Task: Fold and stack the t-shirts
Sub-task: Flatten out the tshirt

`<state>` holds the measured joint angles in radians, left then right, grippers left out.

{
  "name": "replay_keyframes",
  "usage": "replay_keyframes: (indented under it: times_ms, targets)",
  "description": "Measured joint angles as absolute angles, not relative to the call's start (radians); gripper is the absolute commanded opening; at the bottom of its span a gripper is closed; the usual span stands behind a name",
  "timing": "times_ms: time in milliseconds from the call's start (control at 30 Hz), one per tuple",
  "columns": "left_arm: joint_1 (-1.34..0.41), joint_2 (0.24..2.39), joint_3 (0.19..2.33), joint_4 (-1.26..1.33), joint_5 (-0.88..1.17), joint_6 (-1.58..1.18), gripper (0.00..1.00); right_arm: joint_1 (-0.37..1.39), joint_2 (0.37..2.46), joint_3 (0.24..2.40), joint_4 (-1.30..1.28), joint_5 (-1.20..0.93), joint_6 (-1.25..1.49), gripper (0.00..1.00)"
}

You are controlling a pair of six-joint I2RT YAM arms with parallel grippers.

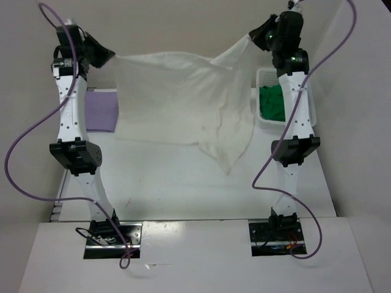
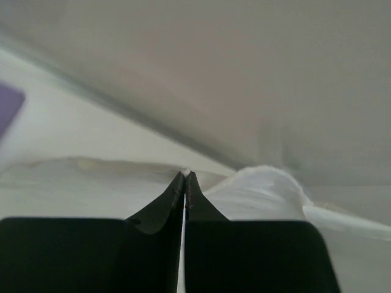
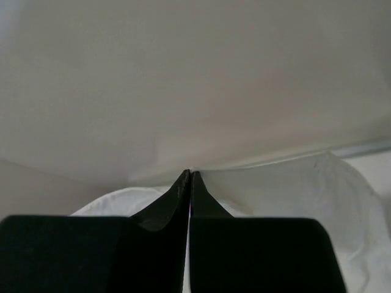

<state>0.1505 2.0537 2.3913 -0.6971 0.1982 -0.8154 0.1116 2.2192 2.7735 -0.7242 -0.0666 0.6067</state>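
The near table (image 1: 171,189) offers open room. Above it the off-white t-shirt (image 1: 177,101) hangs, probably light and limp, best held by its corners, which the left gripper (image 1: 105,57) and right gripper (image 1: 259,38) clamp. Farther back, the lavender t-shirt (image 1: 101,110) lies left and the green t-shirt (image 1: 272,104) fills the basket (image 1: 266,124) right.
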Motion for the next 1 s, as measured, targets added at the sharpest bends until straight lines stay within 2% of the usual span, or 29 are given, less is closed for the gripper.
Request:
replay_keyframes:
  times_ms: [100, 167, 333, 400, 500, 633, 767, 900, 1000]
  targets:
    - [0.176, 2.074, 2.643, -0.702, 0.227, -0.826, 0.00, 0.067, 2.135, 2.797, -0.640, -0.111, 0.655, 0.00]
    - [0.204, 2.054, 2.718, -0.680, 0.251, -0.843, 0.00, 0.030, 2.069, 2.808, -0.589, -0.142, 0.679, 0.00]
    - [0.257, 2.021, 2.735, -0.661, 0.268, -0.849, 0.00, -0.017, 1.921, 2.777, -0.546, -0.177, 0.690, 0.00]
    - [0.262, 2.021, 2.699, -0.665, 0.266, -0.842, 0.00, -0.015, 1.860, 2.693, -0.540, -0.188, 0.677, 0.00]
    - [0.256, 1.978, 2.497, -0.644, 0.248, -0.817, 0.00, -0.009, 1.684, 2.311, -0.485, -0.189, 0.635, 0.00]
    - [0.250, 1.791, 1.930, -0.521, 0.232, -0.807, 0.00, -0.009, 1.490, 1.752, -0.450, -0.163, 0.588, 0.00]
    - [0.263, 1.664, 1.531, -0.495, 0.225, -0.782, 0.00, -0.007, 1.369, 1.273, -0.464, -0.157, 0.558, 0.00]
    - [0.279, 1.508, 1.210, -0.491, 0.184, -0.752, 0.00, 0.013, 1.279, 0.992, -0.520, -0.163, 0.558, 0.00]
    - [0.295, 1.382, 1.038, -0.505, 0.166, -0.731, 0.00, 0.018, 1.168, 0.874, -0.569, -0.194, 0.574, 0.00]
